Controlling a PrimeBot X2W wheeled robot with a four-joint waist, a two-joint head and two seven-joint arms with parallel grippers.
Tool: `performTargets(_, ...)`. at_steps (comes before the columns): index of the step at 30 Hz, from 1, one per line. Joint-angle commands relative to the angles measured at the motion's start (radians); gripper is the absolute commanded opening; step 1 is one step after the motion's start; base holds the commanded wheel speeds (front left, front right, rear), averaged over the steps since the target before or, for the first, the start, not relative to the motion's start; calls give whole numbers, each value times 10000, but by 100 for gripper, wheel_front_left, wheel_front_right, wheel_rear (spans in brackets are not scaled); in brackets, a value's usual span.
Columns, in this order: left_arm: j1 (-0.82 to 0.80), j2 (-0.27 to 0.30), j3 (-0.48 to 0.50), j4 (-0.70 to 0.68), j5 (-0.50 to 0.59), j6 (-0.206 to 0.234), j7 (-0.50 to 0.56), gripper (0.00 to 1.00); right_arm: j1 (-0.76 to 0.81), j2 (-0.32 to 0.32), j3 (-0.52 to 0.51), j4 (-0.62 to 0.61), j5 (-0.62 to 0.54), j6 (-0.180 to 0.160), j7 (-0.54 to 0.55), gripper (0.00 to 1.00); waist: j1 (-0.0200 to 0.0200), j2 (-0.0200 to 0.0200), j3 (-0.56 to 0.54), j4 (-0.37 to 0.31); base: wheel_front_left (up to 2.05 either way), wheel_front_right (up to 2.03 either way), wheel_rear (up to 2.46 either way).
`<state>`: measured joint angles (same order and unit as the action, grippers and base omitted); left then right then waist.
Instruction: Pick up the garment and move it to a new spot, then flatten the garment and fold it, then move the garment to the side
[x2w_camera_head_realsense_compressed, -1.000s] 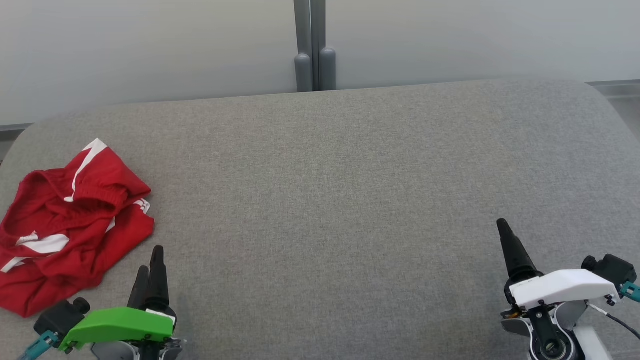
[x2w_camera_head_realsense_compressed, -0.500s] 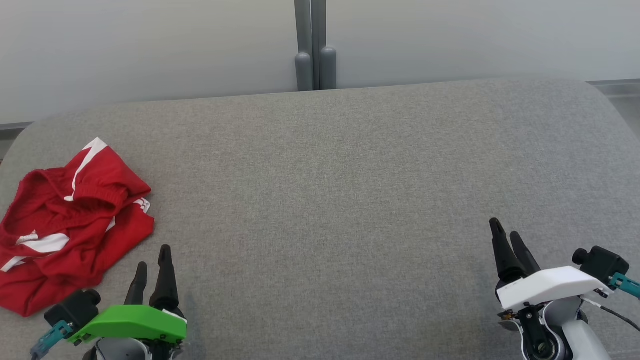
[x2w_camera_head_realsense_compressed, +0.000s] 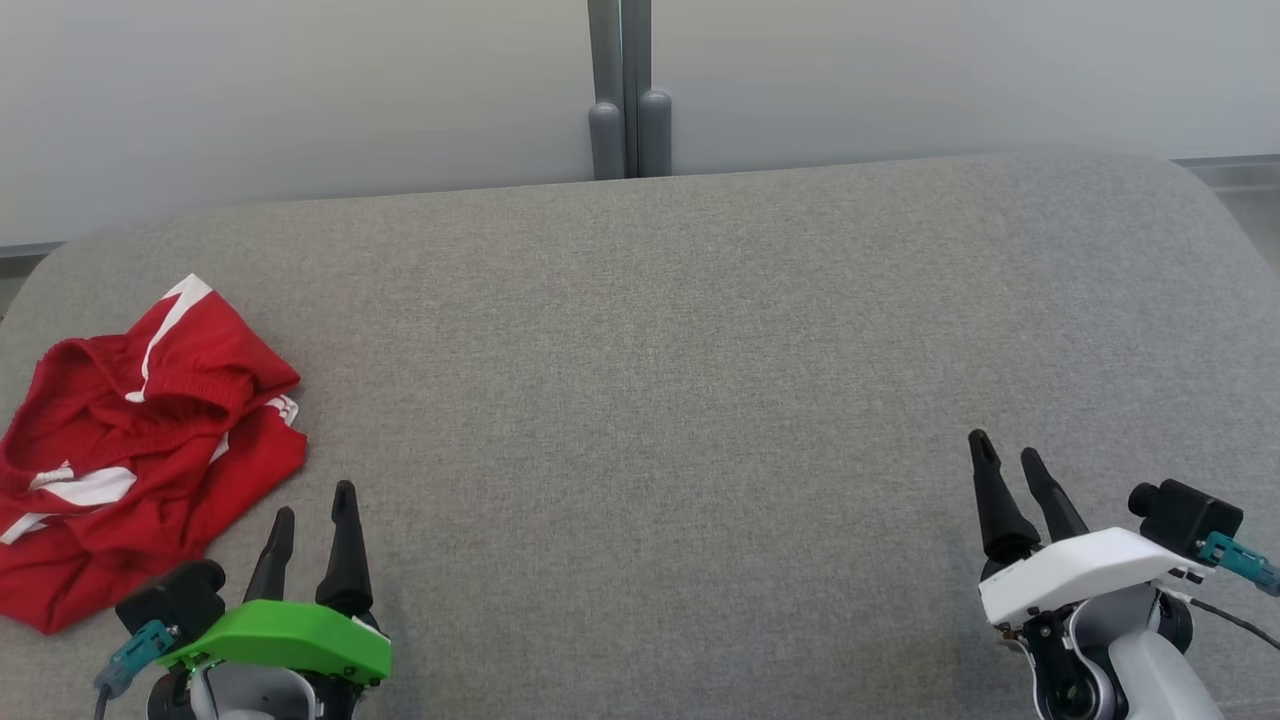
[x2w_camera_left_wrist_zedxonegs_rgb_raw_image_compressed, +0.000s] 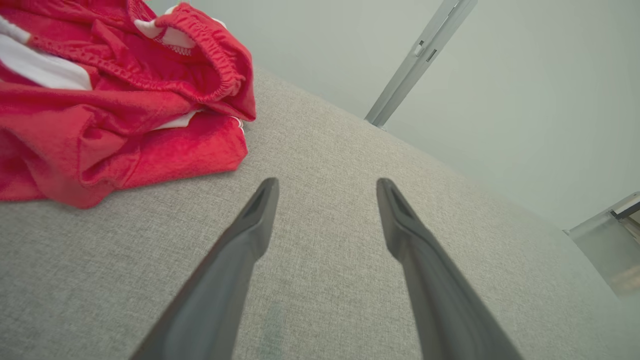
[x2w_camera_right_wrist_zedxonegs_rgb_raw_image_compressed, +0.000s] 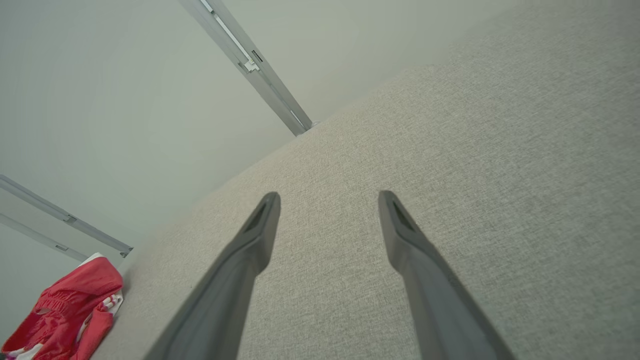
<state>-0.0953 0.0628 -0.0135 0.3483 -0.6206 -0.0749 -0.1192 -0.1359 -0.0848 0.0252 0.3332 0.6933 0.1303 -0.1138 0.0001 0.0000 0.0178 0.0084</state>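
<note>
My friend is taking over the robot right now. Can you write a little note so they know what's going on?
Left gripper: open, empty, beside the red shorts, not touching.
Right gripper: open, empty, over bare grey cushion at the right.
Shorts: crumpled at the cushion's left edge.
Done: nothing yet.
Left: pick up, move, flatten, fold, set aside.

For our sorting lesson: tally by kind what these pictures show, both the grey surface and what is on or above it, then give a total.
Garments: 1, the crumpled red fabric garment with white stripes
Grippers: 2, the green-cased left gripper and the white-cased right gripper, both open
Surfaces: 1, the grey woven-fabric surface
Total: 4
</note>
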Motion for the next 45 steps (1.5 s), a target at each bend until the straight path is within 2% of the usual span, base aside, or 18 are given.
performTargets(1,-307,111,-38,-126,297,39,-101,100,-228,-97,29,-89,-308,4,-101,100,-1,0,2,-1,0,0,0)
performTargets(22,-304,4,-53,97,2490,133,-662,100,-275,71,-308,3,-2363,4,-691,100,-1,0,60,12,0,0,0)
performTargets(45,-279,-71,31,243,4389,63,-1130,100,-302,7,-37,114,-4322,5,-1170,100,-1,0,14,13,0,0,0)
